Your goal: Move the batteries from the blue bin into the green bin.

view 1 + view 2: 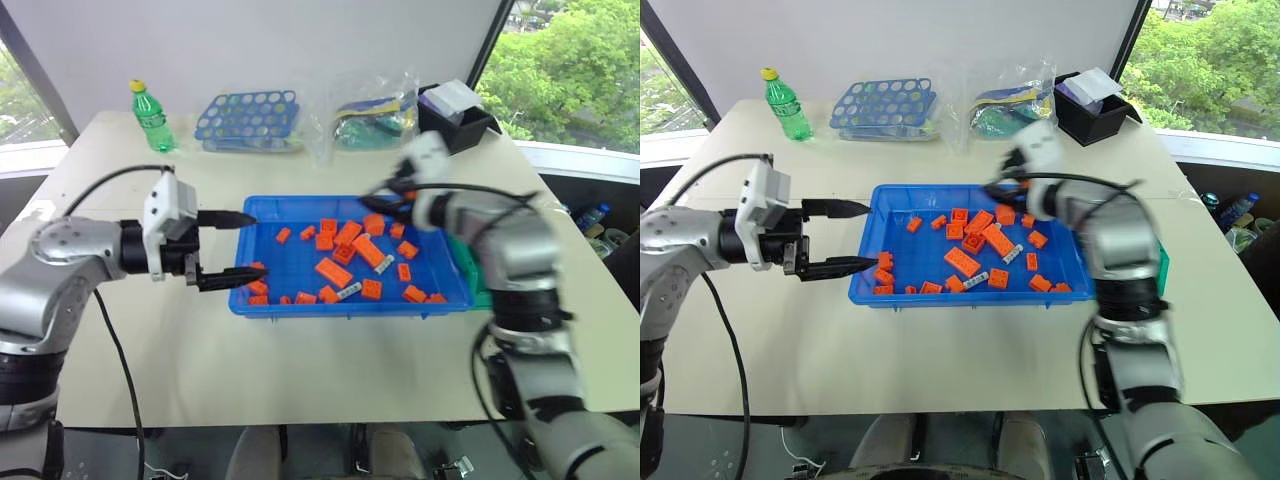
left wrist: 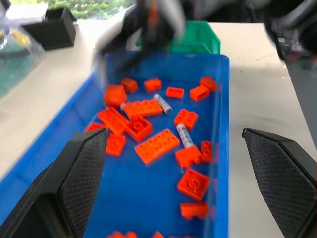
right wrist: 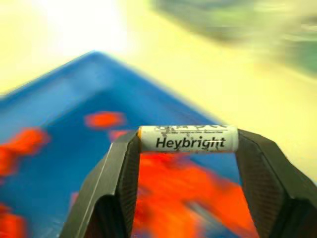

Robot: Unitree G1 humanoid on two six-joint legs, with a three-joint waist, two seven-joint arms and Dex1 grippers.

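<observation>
The right gripper (image 3: 188, 148), clenched end to end on a battery (image 3: 188, 139), hovers over the blue bin (image 1: 300, 300) nearer the green bin (image 2: 195, 42) than the released left gripper (image 1: 235, 247).

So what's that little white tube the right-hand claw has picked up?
It is a battery: a small, smooth white-silver cylinder printed with black lettering that reads "Heybright". It lies level, clamped end to end between the two black fingers of the right gripper, touching nothing else. It is held in the air above the blue bin with its orange bricks.
</observation>
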